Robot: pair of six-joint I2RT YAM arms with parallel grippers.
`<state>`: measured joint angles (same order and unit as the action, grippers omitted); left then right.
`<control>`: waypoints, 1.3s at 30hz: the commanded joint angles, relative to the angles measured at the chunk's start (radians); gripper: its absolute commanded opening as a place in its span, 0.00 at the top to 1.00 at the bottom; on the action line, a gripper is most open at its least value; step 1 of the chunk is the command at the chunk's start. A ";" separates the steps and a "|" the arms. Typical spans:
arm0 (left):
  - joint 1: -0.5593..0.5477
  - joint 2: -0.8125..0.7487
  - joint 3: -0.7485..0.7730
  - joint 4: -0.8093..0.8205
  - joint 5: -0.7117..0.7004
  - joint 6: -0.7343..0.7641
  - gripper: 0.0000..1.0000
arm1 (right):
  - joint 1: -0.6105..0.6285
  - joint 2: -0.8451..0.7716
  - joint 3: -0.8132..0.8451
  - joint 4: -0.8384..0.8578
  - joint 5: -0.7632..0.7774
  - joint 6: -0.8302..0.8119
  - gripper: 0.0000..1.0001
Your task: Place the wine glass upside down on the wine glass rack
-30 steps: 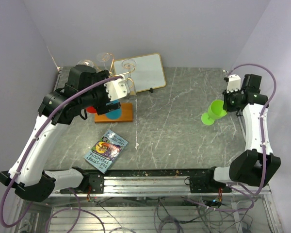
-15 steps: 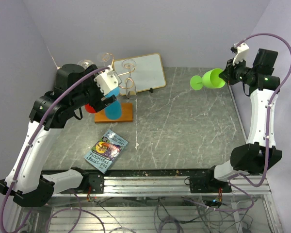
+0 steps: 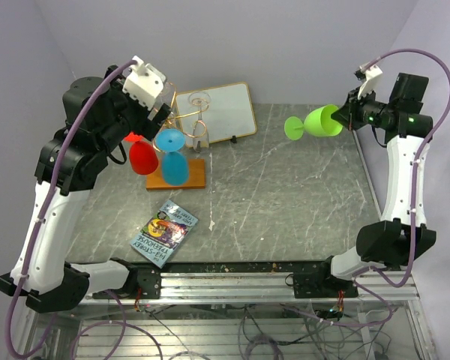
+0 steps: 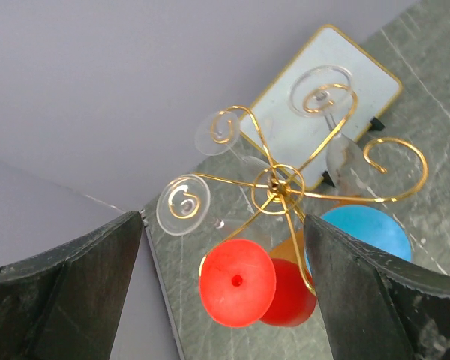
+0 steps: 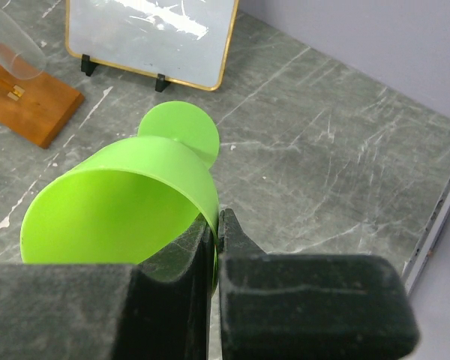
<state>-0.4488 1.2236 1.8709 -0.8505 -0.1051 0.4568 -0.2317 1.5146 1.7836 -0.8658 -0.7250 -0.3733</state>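
Left gripper: raised above the rack, jaws spread wide, holding nothing.
Wine glass rack: rear left of the table. A red glass and a blue glass hang bowl-down from its scrolls, with clear glasses beside them. One scroll appears free, though the thin wire is hard to read.
Wine glass: green, lying sideways in mid-air, well right of the rack, foot pointing toward it.
Right gripper: fully closed, pinching the glass's rim.
Progress: glass is aloft; carrying it across, inverting it and hooking its foot remain.
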 commanded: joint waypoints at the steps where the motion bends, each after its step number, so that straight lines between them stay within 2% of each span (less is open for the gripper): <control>1: 0.007 -0.010 -0.014 0.140 -0.092 -0.061 0.01 | 0.016 -0.006 0.060 -0.009 -0.027 0.022 1.00; 7: 0.007 -0.011 -0.036 0.234 -0.066 -0.070 0.01 | 0.059 0.010 0.111 0.028 0.045 0.043 1.00; 11: 0.007 0.020 0.000 0.215 0.013 -0.121 0.01 | 0.116 0.008 0.139 0.083 0.104 0.043 1.00; 19: 0.007 0.120 0.045 0.163 0.125 -0.242 0.01 | 0.265 0.046 0.233 0.146 0.121 0.053 1.00; 26: 0.007 0.165 0.084 0.180 0.185 -0.337 0.01 | 0.343 0.031 0.255 0.279 0.078 0.131 1.00; 33: 0.060 0.203 0.076 0.235 0.357 -0.607 0.01 | 0.388 0.072 0.348 0.338 -0.021 0.296 1.00; 39: 0.066 0.264 0.118 0.262 0.447 -0.706 0.05 | 0.406 0.086 0.345 0.410 -0.100 0.431 1.00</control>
<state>-0.3874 1.4498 1.9423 -0.6479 0.2279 -0.1322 0.1627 1.5829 2.1113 -0.5343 -0.7521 -0.0612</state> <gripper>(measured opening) 0.959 0.017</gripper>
